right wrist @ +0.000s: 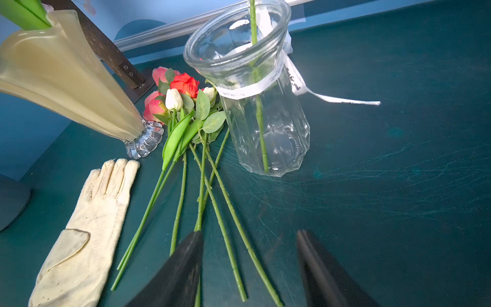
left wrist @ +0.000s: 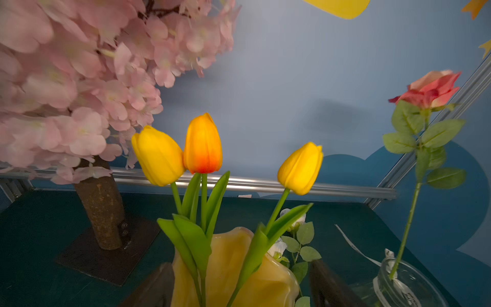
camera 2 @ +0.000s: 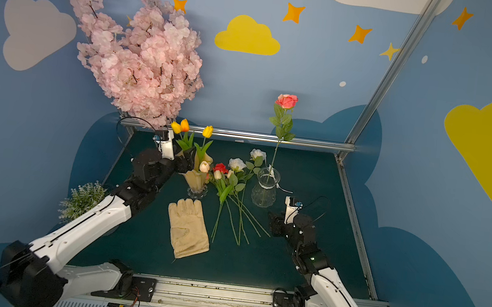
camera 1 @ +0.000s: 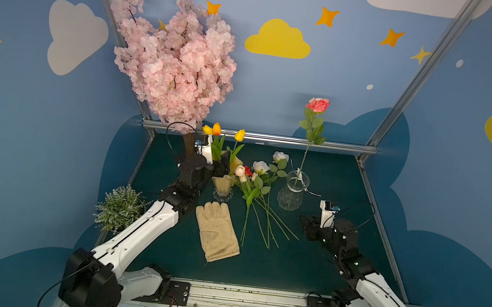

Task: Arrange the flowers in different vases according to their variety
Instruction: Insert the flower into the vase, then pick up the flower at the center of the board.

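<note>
- Inspected a dark green table (camera 1: 320, 263), matte and scratched, boxed in by blue walls painted with clouds and stars.
- Found the left end effector (left wrist: 239, 268) released, fingers (left wrist: 156, 287) spread to either side of the amber vase (right wrist: 66, 79) at rim height, gripping nothing.
- Counted three tulips (left wrist: 202, 143) standing in that vase, two yellow and one orange.
- Judged the step in hand as clearing away from the filled amber vase. Retreat along the approach line and keep off the leaves, so as not to drag a stem out or tip the narrow-footed vase.
- Found the right end effector (right wrist: 249, 235) likewise parted and empty, low over the stem ends of the loose flowers (camera 1: 258, 187).
- Recorded that heap flat on the table between the two vases: cream tulips (camera 1: 240, 170), white roses (camera 1: 260, 167) and a red rose (right wrist: 184, 83), stems crossed. Take one stem at its free lower end, away from the crossing, to lift it singly.
- Noted the clear vase (camera 1: 292, 194) holding one pink rose (camera 1: 318, 105), upright.
- Logged materials:
  - smooth, rubbery-looking tulip buds and blade leaves;
  - cloth-like rose petals, serrated leaves and thin knobbed stems;
  - glossy opaque amber glass flaring to a wavy rim over a fluted clear foot;
  - ribbed clear glass with a white ribbon at the neck.
- Set aside as irrelevant: a limp cream glove (camera 1: 217, 231) and the blossom tree (camera 1: 176, 58).
</note>
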`<state>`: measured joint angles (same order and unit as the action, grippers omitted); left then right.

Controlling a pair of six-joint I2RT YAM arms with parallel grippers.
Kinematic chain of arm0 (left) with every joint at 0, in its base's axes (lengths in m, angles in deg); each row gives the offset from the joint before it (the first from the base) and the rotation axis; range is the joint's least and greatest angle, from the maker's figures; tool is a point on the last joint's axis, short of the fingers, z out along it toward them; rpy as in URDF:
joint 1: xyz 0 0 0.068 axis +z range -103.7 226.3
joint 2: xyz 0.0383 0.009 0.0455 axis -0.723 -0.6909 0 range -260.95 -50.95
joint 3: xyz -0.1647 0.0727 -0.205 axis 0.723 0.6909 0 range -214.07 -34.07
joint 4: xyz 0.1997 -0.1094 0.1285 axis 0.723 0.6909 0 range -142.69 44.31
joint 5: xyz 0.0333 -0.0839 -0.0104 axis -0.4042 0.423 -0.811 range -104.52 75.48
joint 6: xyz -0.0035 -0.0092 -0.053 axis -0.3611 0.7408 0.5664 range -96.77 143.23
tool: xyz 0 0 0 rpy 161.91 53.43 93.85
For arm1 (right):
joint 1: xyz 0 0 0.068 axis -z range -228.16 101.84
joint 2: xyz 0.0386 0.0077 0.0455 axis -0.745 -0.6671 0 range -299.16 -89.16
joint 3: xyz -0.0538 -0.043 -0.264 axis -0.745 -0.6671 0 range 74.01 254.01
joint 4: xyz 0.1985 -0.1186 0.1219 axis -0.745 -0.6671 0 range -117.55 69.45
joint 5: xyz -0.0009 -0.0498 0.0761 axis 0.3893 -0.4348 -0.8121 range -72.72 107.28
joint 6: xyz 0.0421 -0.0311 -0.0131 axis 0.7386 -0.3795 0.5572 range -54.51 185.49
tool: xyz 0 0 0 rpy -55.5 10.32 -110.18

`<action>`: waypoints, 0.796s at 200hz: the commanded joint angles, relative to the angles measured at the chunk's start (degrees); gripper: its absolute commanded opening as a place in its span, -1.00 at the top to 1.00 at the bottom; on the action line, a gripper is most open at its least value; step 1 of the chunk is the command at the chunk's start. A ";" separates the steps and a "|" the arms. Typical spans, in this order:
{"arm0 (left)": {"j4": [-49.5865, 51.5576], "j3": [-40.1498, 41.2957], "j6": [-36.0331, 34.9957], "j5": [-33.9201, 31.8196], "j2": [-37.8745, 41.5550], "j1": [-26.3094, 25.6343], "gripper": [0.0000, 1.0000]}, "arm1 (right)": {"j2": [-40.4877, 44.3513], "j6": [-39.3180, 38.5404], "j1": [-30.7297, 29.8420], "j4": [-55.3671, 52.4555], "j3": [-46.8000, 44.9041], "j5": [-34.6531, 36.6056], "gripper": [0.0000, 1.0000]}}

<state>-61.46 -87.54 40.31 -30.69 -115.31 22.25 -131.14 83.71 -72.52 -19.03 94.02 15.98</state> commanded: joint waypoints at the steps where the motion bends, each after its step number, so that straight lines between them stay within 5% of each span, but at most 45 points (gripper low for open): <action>1: 11.04 -1.02 3.97 1.20 7.26 -0.07 -0.73 | -0.12 -0.29 0.11 1.40 0.36 -1.41 -0.23; 38: 19.83 4.53 9.52 4.46 18.60 -0.20 -0.99 | -0.82 -1.39 0.11 1.58 1.08 -6.10 -0.24; 78: 23.12 13.39 16.17 6.80 26.59 -0.30 -1.00 | -3.75 -1.62 0.03 3.10 2.05 -11.90 -0.33; 138: 17.75 24.58 22.11 7.42 28.60 -0.38 -1.00 | -12.27 -3.00 -3.44 4.28 4.88 -15.43 -0.82; 159: 13.28 27.23 22.68 7.36 26.73 -0.38 -1.00 | -15.94 -4.25 -6.53 4.06 6.51 -13.72 -0.84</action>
<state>-41.86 -62.15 61.01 -23.85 -87.29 21.92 -144.12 81.28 -76.37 -16.43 97.60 2.01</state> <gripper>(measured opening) 0.999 0.918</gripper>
